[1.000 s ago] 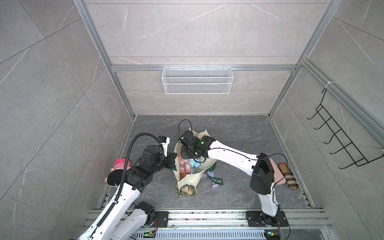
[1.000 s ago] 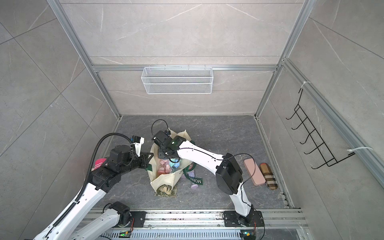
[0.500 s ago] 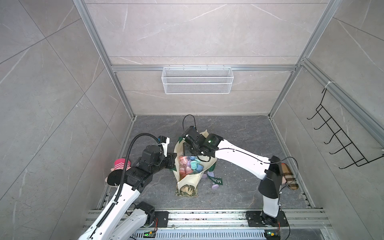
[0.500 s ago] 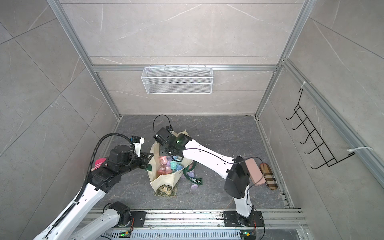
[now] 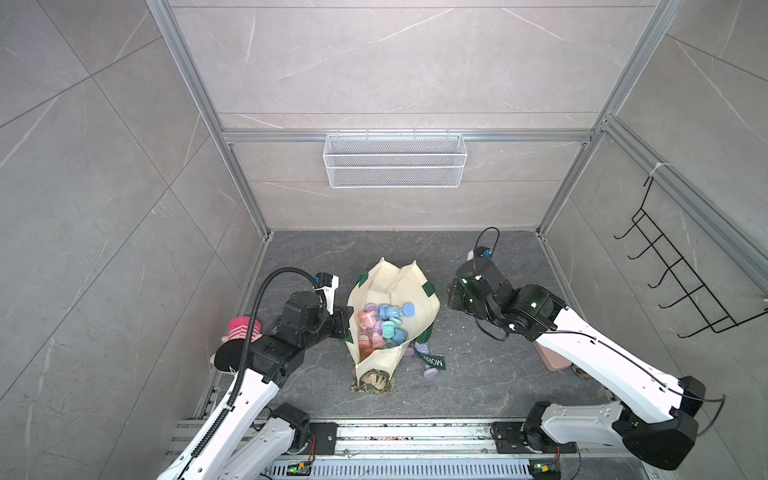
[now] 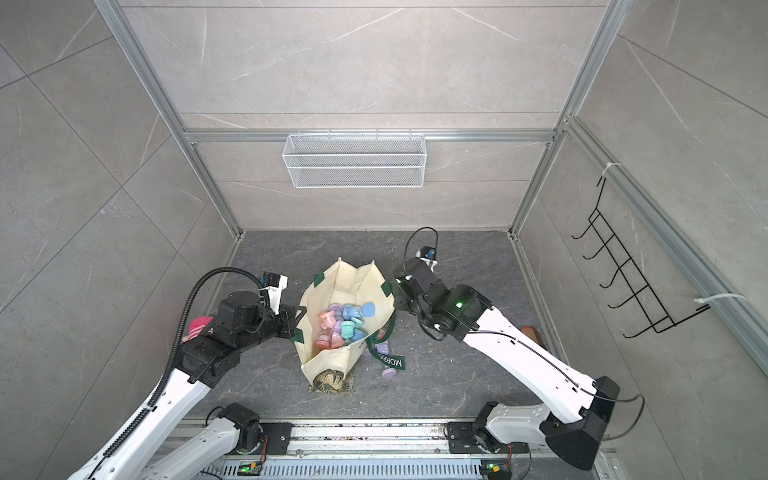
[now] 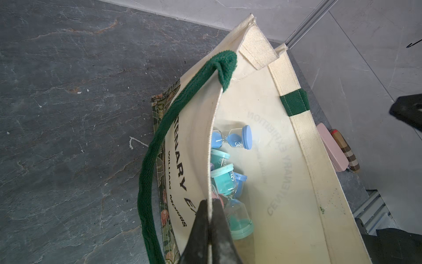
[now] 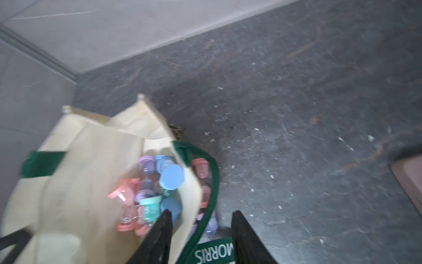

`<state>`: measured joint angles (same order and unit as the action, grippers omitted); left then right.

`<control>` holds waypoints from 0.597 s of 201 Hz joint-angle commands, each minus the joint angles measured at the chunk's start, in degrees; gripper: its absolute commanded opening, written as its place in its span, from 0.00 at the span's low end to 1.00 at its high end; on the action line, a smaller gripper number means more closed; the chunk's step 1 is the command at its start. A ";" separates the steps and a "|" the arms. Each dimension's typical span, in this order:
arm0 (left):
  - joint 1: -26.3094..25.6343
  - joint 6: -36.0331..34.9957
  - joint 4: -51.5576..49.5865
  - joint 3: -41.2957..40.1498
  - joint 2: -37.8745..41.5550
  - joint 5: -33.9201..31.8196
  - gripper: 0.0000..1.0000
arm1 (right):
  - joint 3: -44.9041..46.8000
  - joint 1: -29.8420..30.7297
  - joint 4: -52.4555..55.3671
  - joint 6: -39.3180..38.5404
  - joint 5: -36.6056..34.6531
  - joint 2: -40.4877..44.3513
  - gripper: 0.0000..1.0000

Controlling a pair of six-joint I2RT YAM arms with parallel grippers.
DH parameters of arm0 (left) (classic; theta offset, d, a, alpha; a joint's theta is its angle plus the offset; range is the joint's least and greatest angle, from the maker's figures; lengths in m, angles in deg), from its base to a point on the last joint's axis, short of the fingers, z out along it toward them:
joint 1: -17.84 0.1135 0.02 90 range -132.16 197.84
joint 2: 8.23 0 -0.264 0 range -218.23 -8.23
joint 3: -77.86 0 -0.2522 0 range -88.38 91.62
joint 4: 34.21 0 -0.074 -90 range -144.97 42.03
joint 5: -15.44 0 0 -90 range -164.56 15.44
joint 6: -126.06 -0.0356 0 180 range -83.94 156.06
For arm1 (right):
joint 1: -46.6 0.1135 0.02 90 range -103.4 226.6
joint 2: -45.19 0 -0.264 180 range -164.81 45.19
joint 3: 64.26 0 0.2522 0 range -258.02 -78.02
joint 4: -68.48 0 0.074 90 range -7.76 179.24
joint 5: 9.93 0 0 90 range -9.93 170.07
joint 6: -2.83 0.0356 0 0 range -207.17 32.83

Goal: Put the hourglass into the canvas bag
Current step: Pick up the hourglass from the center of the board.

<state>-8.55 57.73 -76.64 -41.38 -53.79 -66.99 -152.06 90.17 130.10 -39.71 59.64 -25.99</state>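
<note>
Pinching the bag [image 7: 274, 194] by its rim, the left claw [image 7: 209, 202] is clenched on canvas. Hourglasses [image 5: 384, 322] lie heaped inside the bag, a purple hourglass [image 5: 430, 371] just outside it. The right claw [image 8: 202, 212] hangs beside the bag, released and empty.

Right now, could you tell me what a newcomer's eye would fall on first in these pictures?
The cream canvas bag gaping open in the middle of the dark floor, with a heap of pastel hourglasses inside, draws the eye first. The left gripper is clamped on its rim, while the right gripper hangs open at the opposite side, empty. A lilac hourglass lies on the floor beside the bag.
</note>
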 commanded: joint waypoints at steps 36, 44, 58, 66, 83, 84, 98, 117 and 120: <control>-0.02 -1.13 3.02 1.45 1.51 -2.54 0.00 | 12.61 -5.32 -5.85 3.11 10.92 -1.11 0.40; -0.06 -1.15 3.07 1.41 1.53 -2.89 0.00 | 14.35 -5.56 -7.66 3.75 12.01 -1.72 0.40; -0.06 -1.08 3.09 1.31 1.70 -3.15 0.00 | 16.54 -5.61 -10.66 4.26 13.81 -3.34 0.40; -0.02 -1.08 3.09 1.27 1.70 -3.20 0.00 | 17.47 -5.62 -11.92 4.47 14.55 -4.52 0.40; -0.01 -1.08 3.06 1.30 1.75 -3.58 0.00 | 19.87 -5.67 -15.51 5.07 16.51 -7.04 0.39; 0.01 -1.09 3.03 1.28 1.73 -3.60 0.00 | 20.02 -5.64 -15.69 5.08 16.58 -7.17 0.39; -0.01 -1.10 3.00 1.29 1.79 -3.74 0.00 | 22.28 -5.69 -19.76 5.80 18.93 -8.71 0.40; 0.00 -1.06 3.01 1.23 1.88 -3.79 0.00 | 24.87 -5.67 -24.41 7.04 21.16 -9.95 0.43; -0.01 -1.02 3.08 1.24 1.88 -3.67 0.00 | 25.19 -5.69 -24.89 7.34 21.20 -10.19 0.44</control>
<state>-8.55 57.71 -77.10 -41.38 -53.79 -69.96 -129.40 84.75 112.74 -35.07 76.97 -34.69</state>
